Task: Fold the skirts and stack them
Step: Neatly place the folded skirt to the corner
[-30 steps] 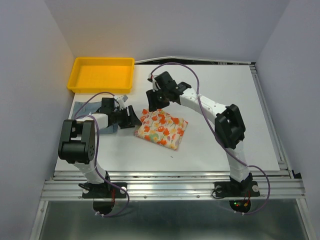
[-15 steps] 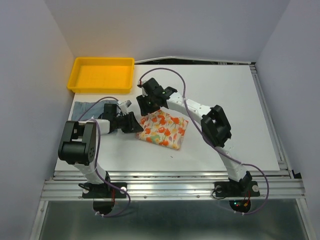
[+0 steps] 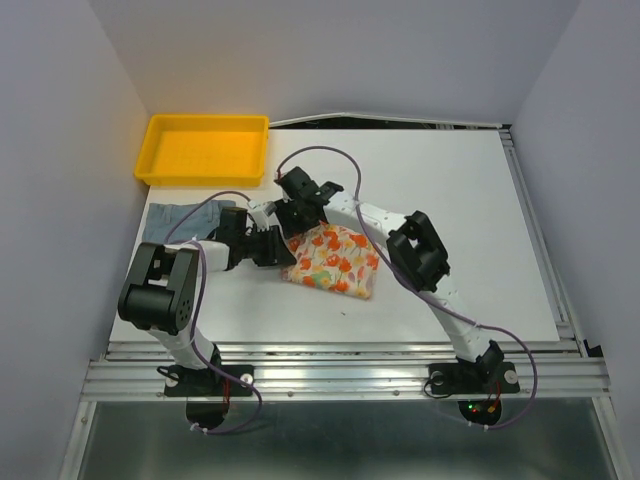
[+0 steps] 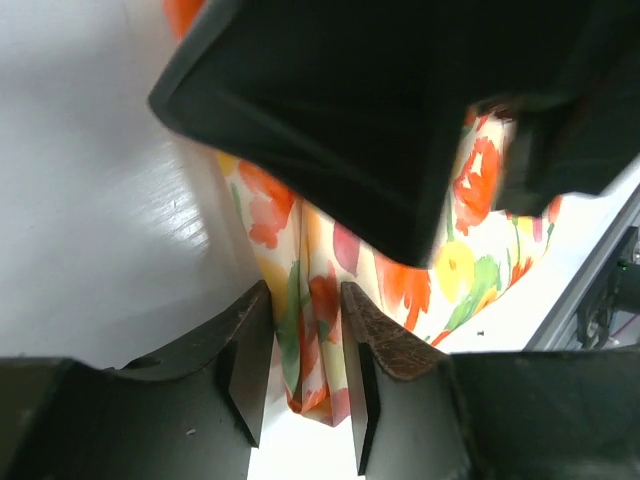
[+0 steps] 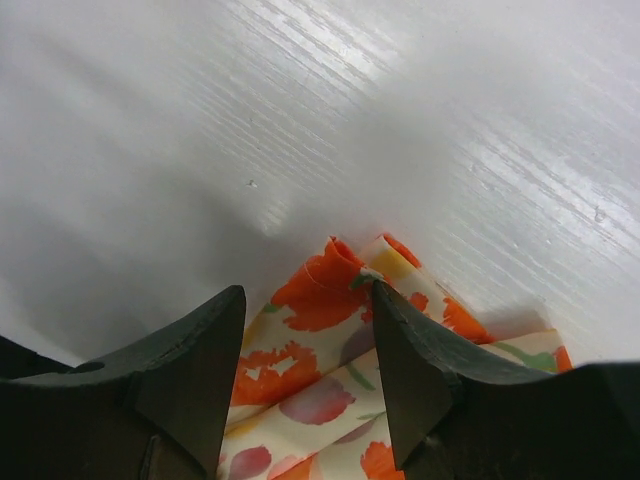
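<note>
Floral skirt [image 3: 335,262] is lying folded near the bench's middle; left fingers [image 4: 245,360] are pinching its edge, right fingers [image 5: 190,370] are straddling its far corner, apparently unclenched.

A white surface [image 3: 480,200] with a faint sheen is enclosed by plain, pale lavender-grey walls: the left wall [image 3: 60,150], the back wall [image 3: 330,50] and the right wall [image 3: 590,150]. Aluminium rails [image 3: 350,375] run along its near edge. Below them is a dull grey floor [image 3: 350,440]. The light is soft and even.
</note>
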